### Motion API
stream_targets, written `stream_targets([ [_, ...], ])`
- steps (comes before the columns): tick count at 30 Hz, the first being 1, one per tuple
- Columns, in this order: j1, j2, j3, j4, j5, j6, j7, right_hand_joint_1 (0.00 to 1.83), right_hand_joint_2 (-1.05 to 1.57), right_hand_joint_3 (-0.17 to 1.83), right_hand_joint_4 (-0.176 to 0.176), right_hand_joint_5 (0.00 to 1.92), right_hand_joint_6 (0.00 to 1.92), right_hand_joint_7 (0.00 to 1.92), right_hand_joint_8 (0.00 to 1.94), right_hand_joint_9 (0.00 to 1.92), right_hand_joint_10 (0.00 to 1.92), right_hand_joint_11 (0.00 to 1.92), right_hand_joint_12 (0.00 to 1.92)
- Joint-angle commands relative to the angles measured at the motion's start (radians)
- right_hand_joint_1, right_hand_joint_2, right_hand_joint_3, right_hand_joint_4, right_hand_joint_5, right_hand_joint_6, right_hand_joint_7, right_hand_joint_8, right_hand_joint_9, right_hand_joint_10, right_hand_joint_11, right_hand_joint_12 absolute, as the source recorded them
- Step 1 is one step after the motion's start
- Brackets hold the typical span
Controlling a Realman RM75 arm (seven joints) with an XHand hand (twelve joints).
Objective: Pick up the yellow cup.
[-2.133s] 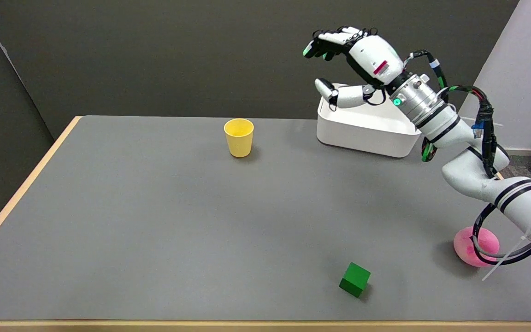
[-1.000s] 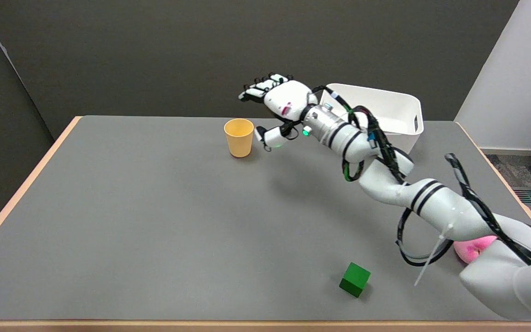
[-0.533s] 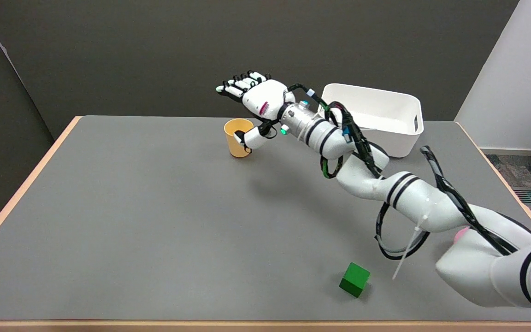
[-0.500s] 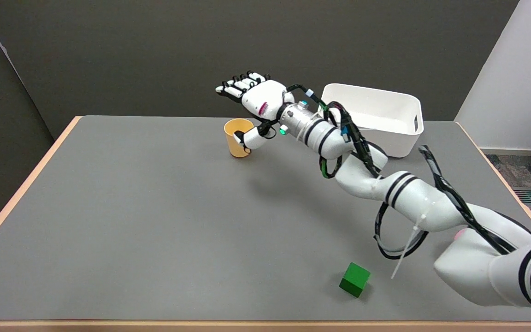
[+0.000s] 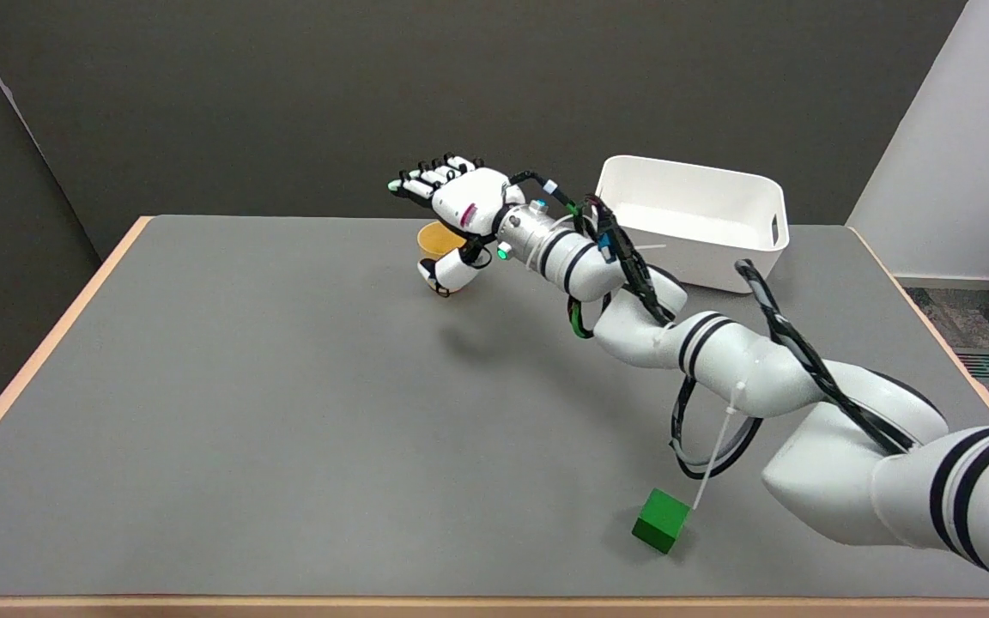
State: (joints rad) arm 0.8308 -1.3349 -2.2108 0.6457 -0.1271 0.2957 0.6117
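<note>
Grey table (image 5: 245,412) with a pale wooden edge is seen before a dark wall. Toward its far middle the yellow cup (image 5: 434,243) stands upright, and it is now mostly covered by the right hand (image 5: 453,221). A second ago the hand was beside the cup, on its right; since then it has been moved further left, so that the fingers (image 5: 426,178) are stretched out above and behind the rim, while the thumb (image 5: 445,275) is brought to the near side of the cup wall. Whether the thumb really touches is not clear. The hand is spread, and nothing is grasped yet. The cup has not been shifted or lifted. It is judged that the reach is not finished and the lowering of the hand around the cup is the next need. Further right, a green cube (image 5: 661,520) lies near the front edge, and a white bin (image 5: 690,221) is placed at the back.
</note>
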Motion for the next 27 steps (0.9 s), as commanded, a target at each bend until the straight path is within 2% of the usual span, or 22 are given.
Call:
stream_targets([
  [1, 0.056, -0.073, -0.024, -0.177, 0.030, 0.023, -0.007, 0.62, 0.67, 0.95, 0.073, 0.04, 0.29, 0.09, 0.23, 0.11, 0.52, 0.00, 1.06],
  [27, 0.085, -0.083, 0.016, -0.280, 0.030, -0.004, -0.007, 0.68, 0.68, 0.96, 0.074, 0.06, 0.29, 0.09, 0.23, 0.11, 0.53, 0.00, 1.07],
])
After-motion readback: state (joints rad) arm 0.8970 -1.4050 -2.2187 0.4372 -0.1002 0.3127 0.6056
